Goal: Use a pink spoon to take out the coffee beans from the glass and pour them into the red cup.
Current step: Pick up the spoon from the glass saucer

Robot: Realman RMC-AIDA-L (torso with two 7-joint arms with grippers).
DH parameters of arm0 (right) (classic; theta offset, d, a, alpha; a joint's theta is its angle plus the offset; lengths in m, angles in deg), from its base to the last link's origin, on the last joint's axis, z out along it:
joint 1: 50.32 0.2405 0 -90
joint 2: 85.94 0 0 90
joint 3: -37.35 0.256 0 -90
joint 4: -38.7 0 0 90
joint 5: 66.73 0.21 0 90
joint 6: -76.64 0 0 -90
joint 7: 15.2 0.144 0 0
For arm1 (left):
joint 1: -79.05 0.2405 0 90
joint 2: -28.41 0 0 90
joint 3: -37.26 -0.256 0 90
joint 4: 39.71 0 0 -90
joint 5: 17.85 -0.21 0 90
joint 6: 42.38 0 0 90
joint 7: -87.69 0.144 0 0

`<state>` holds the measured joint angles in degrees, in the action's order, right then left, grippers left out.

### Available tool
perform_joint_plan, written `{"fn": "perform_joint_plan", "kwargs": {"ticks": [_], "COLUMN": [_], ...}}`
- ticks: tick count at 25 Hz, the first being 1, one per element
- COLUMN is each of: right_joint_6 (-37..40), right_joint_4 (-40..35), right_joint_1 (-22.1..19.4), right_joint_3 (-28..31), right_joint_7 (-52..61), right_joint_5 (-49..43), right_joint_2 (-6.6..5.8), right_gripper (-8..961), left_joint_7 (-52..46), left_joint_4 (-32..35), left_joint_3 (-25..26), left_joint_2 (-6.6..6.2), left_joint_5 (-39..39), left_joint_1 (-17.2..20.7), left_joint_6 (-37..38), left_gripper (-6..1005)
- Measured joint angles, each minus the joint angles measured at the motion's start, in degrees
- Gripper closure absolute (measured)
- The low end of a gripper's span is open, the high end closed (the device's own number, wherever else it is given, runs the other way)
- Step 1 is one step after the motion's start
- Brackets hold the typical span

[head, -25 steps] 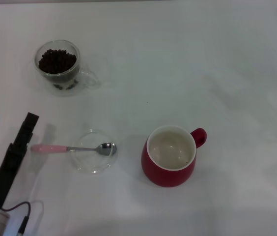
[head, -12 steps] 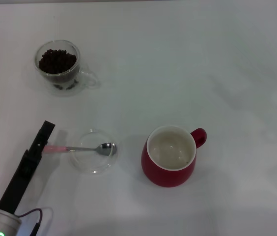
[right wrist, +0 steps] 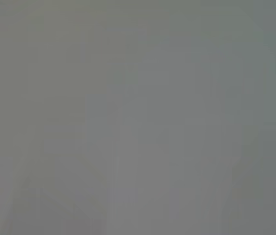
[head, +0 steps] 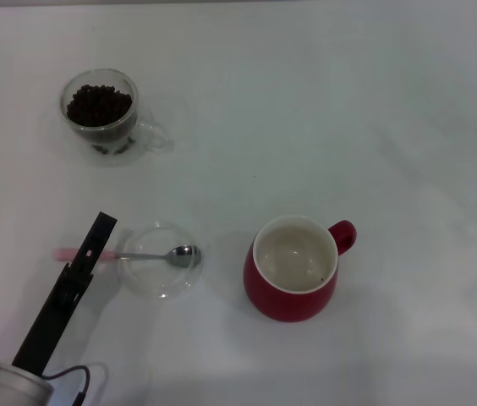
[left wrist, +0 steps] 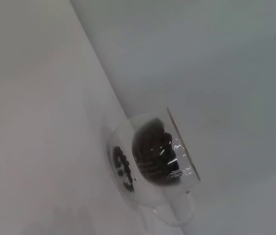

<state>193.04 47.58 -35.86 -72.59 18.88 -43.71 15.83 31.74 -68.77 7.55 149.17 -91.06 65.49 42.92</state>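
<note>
The left gripper reaches in over the white worktop from the robot's near left, its dark tip lying across the pale handle of the pink spoon. Whether it is spread or pressed together cannot be told, nor whether it touches the handle. The spoon lies flat, its handle end sticking out to the left of the gripper tip and its shiny bowl pointing right, resting in a flat clear round dish just right of the gripper.

Well beyond the gripper, farther from the robot, stands the glass, upright and holding the heap of coffee beans; the left wrist view shows the same glass with the dark beans inside. The red cup stands upright well to the right of the gripper, past the dish, its handle turned to the right.

The right gripper is out of sight.
</note>
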Motion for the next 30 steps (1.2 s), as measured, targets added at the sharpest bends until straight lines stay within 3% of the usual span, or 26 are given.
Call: {"fn": "perform_joint_plan", "kwargs": {"ticks": [10, 22, 26, 30], "right_joint_6": [-1.48, -1.65, -1.65, -1.65], "right_joint_4": [0.79, 1.32, 1.32, 1.35], "right_joint_1": [-0.17, -0.49, -0.50, -0.50], "right_joint_3": [0.00, -0.06, -0.12, -0.29], "right_joint_7": [0.00, -0.28, -0.34, -0.39], "right_joint_5": [1.55, 3.00, 3.00, 3.00], "right_joint_2": [0.19, 0.69, 0.79, 0.81], "right_gripper": [210, 211, 211, 211], "left_joint_7": [0.30, -3.54, -4.16, -4.29], "left_joint_4": [-0.96, -0.57, -0.48, -0.42], "left_joint_3": [-0.11, -0.01, 0.00, 0.07], "left_joint_2": [0.00, 0.00, -0.04, -0.16], "left_joint_5": [-0.46, -0.33, -0.08, -0.01], "left_joint_1": [0.11, -0.20, -0.37, -0.39], "left_joint_6": [0.37, -2.50, -3.07, -3.13], "left_gripper": [124, 212, 444, 589]}}
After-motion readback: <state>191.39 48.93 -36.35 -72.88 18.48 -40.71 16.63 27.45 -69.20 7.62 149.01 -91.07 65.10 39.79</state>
